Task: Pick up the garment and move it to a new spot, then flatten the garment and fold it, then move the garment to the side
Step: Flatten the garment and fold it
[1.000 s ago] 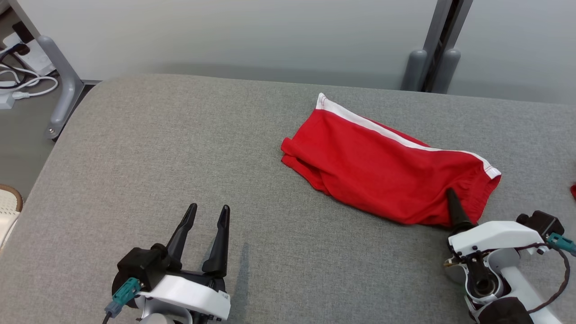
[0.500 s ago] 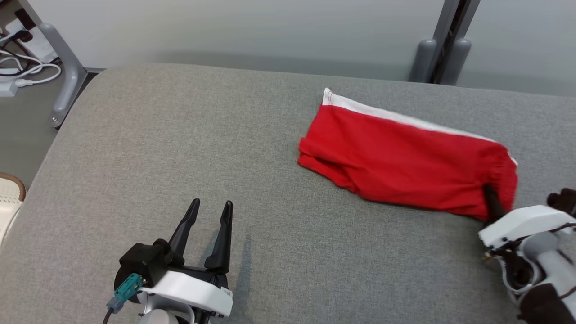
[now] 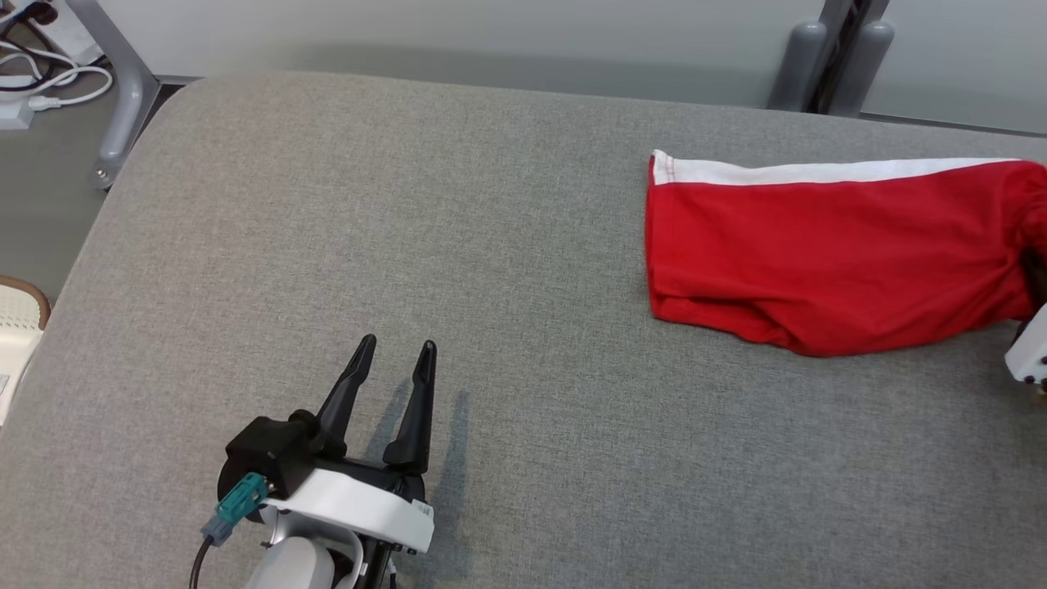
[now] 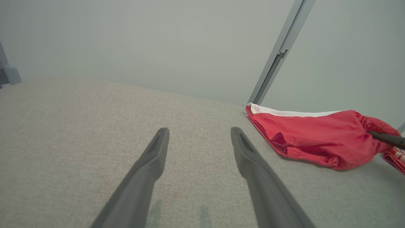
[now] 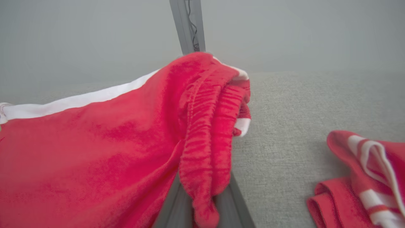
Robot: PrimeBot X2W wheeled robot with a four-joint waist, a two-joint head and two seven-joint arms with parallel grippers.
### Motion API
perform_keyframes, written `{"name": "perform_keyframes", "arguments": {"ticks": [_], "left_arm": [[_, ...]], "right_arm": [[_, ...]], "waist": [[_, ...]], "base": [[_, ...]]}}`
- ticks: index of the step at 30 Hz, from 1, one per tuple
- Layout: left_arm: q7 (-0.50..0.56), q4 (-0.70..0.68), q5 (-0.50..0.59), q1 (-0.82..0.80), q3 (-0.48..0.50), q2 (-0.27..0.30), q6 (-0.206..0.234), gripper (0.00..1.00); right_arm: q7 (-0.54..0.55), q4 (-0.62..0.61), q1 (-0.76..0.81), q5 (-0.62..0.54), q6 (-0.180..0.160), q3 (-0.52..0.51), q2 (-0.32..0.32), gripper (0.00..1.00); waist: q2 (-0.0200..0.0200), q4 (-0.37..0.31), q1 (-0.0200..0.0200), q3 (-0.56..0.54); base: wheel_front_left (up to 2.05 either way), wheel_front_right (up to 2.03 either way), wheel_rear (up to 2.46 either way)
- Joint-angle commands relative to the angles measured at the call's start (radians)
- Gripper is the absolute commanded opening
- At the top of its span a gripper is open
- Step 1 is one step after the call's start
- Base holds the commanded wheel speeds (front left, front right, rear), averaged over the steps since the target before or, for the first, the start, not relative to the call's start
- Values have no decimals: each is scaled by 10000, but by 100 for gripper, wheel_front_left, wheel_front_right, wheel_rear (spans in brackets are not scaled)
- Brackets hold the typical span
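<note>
Garment, swung round, clamped in right end effector (left end effector spread wide).

No legible text, brand, number or sign appears in any view. A small sticker on the white housing of the left gripper, at seven o'clock in the head view, bears dark marks too small to read.
</note>
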Motion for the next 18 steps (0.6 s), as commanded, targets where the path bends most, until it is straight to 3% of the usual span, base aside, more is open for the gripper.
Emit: {"name": "perform_keyframes", "arguments": {"ticks": [1, 9, 18], "left_arm": [[-10, 4, -36, -154, -30, 33, 55, 100], [-10, -65, -549, -415, -191, 33, 127, 100], [-10, -121, -792, -234, -240, 33, 171, 100]], "right_arm": [[-4, 161, -125, -185, -3, 127, -148, 0], [-28, 570, -759, -583, -3, 763, -160, 0], [22, 50, -1310, -671, -3, 1708, 25, 0]], "waist": [[0, 45, 0, 61], [0, 166, 0, 70], [0, 400, 0, -319]], "base": [[0, 0, 0], [0, 0, 0], [0, 0, 0]]}}
